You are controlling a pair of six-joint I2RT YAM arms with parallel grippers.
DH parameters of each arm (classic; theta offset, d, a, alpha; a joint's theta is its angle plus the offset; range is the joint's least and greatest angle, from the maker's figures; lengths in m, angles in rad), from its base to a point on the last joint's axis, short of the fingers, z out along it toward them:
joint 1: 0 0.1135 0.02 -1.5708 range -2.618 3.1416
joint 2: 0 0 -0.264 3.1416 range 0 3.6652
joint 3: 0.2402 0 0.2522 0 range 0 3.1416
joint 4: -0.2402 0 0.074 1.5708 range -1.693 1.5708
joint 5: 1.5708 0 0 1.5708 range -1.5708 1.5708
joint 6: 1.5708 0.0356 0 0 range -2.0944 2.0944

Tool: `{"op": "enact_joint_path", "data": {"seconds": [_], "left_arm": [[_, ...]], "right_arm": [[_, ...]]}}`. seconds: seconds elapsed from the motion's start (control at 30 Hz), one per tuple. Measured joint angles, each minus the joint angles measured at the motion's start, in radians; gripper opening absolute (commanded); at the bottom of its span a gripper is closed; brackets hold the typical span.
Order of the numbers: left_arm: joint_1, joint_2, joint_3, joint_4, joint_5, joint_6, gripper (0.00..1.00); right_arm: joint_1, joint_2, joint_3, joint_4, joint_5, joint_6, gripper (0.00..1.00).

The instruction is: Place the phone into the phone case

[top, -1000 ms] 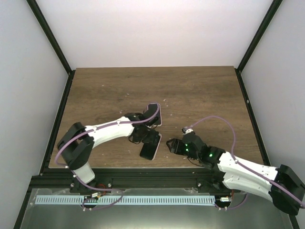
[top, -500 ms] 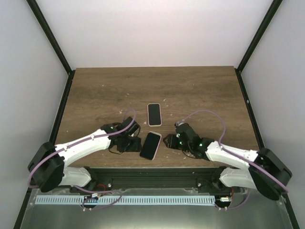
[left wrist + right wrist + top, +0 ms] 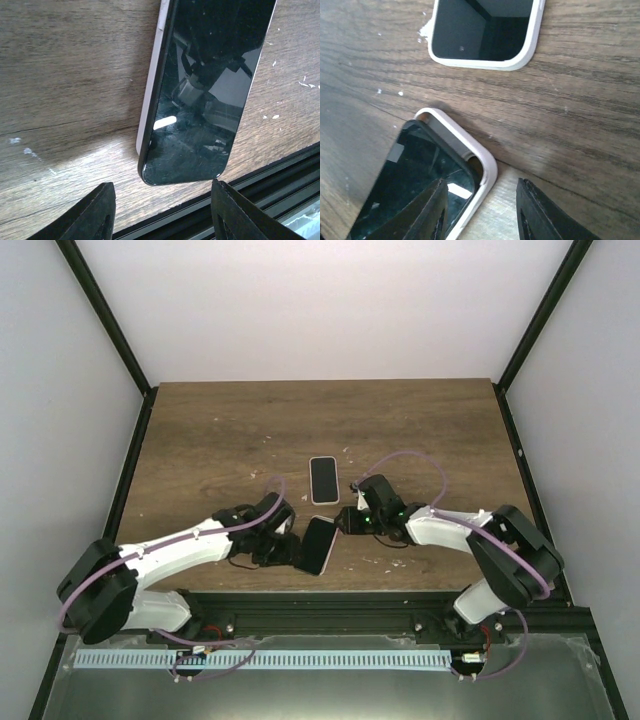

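Note:
The phone (image 3: 318, 545), glossy black, lies tilted on a cream phone case (image 3: 487, 167) near the table's front edge. It sits askew: in the right wrist view the phone (image 3: 420, 175) leaves a gap at the case's far corner. In the left wrist view the phone (image 3: 210, 100) overhangs the case (image 3: 149, 110) at the near end. My left gripper (image 3: 295, 552) is open at the phone's near left end, its jaws (image 3: 161, 192) straddling that end without touching. My right gripper (image 3: 346, 522) is open at the case's far corner (image 3: 481, 182), one finger (image 3: 427, 215) over the phone.
A second cream-rimmed slab (image 3: 322, 480) with a glossy dark face lies upright just behind, also in the right wrist view (image 3: 485, 30). The black frame rail (image 3: 260, 175) runs along the table's front edge close to the phone. White specks dot the wood.
The left gripper moved a little toward the front by the near slab's left end. The right gripper moved forward and left to the case's far corner. The near slab turned slightly.

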State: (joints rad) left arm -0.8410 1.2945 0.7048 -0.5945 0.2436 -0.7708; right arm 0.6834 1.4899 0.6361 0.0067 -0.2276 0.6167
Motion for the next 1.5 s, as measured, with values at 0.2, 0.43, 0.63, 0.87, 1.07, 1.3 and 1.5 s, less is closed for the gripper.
{"op": "enact_joint_path", "data": {"seconds": [0.2,0.43,0.63,0.87,1.07,1.3,1.5], "left_arm": [[-0.035,0.034,-0.005,0.030,0.008,-0.017,0.54],[-0.050,0.048,-0.045,0.051,0.013,-0.041,0.54],[-0.050,0.053,-0.055,0.066,0.013,-0.039,0.45],[-0.050,0.098,-0.054,0.095,0.017,-0.033,0.36],[-0.050,0.098,-0.053,0.106,0.027,-0.034,0.35],[-0.050,0.111,-0.042,0.112,0.034,-0.039,0.31],[-0.050,0.124,-0.021,0.103,0.035,-0.041,0.29]], "right_arm": [[-0.021,0.090,0.022,0.008,-0.065,-0.060,0.39],[-0.021,0.126,0.063,0.017,-0.100,-0.108,0.35],[-0.021,0.140,0.063,0.018,-0.113,-0.128,0.32],[-0.022,0.140,0.063,0.018,-0.114,-0.130,0.30],[-0.026,0.140,0.063,0.019,-0.121,-0.129,0.28],[-0.027,0.142,0.062,0.024,-0.124,-0.121,0.27],[-0.027,0.142,0.049,0.037,-0.135,-0.101,0.25]]}}
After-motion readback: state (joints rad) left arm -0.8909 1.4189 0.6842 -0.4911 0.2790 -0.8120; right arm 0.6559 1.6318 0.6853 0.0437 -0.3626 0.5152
